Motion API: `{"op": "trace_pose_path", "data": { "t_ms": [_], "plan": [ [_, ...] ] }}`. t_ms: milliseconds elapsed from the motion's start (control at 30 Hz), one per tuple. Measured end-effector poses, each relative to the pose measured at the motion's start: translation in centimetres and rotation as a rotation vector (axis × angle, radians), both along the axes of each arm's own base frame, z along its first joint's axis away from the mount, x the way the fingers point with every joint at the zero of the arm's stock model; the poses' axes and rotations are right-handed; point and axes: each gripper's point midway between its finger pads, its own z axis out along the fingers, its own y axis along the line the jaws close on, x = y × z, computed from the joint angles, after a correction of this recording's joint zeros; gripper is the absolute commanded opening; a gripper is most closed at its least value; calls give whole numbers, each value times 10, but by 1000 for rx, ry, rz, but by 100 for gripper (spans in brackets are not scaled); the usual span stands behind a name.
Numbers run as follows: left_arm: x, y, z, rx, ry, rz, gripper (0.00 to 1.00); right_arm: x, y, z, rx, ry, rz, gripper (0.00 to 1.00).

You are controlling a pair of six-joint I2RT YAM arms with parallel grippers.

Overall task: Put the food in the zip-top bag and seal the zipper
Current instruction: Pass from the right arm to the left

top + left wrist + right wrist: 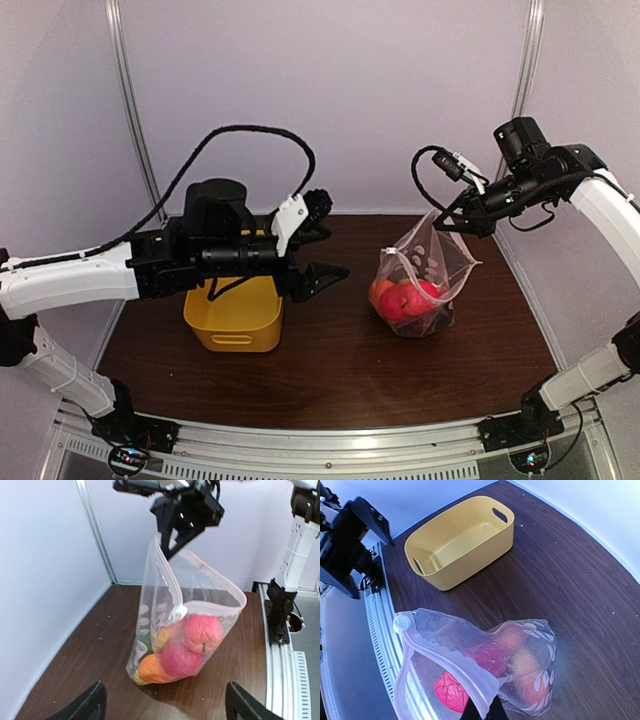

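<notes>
The zip-top bag stands on the table at the right, held up by one edge of its mouth. Its mouth gapes open; the zipper strip has a white slider at its end. The food, pink, red, orange and green pieces, lies inside the bag at the bottom. My right gripper is shut on the bag's mouth edge; it also shows in the left wrist view. My left gripper is open and empty, hovering left of the bag, with its fingertips wide apart.
A yellow plastic basket stands at the left under my left arm and looks empty in the right wrist view. White walls enclose the table. A metal rail runs along the near edge.
</notes>
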Motion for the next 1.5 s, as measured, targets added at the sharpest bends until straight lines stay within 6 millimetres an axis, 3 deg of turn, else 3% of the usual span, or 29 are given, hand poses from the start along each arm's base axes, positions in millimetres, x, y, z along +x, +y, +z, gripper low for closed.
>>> {"op": "trace_pose_path", "data": {
  "t_ms": [133,267,667,933,1100,1300,1500],
  "plan": [
    [-7,-11,-58,74,54,-64,76,-14,10,-15,-22,45,61,1],
    [-3,-26,-79,74,56,-86,70,-20,20,-22,-31,67,104,1],
    [5,-52,-83,11,-2,-122,51,-23,29,-29,-43,82,135,1],
    [12,-60,-76,-24,-71,-116,26,-22,33,-34,-50,95,143,1],
    [16,-62,-77,-13,-104,-107,16,-21,33,-36,-59,97,139,1],
    [17,-62,-75,-11,-128,-110,2,-19,29,-39,-90,89,129,13],
    [15,-58,-69,-16,-124,-103,0,-24,15,-41,-154,72,165,31]
  ]
}}
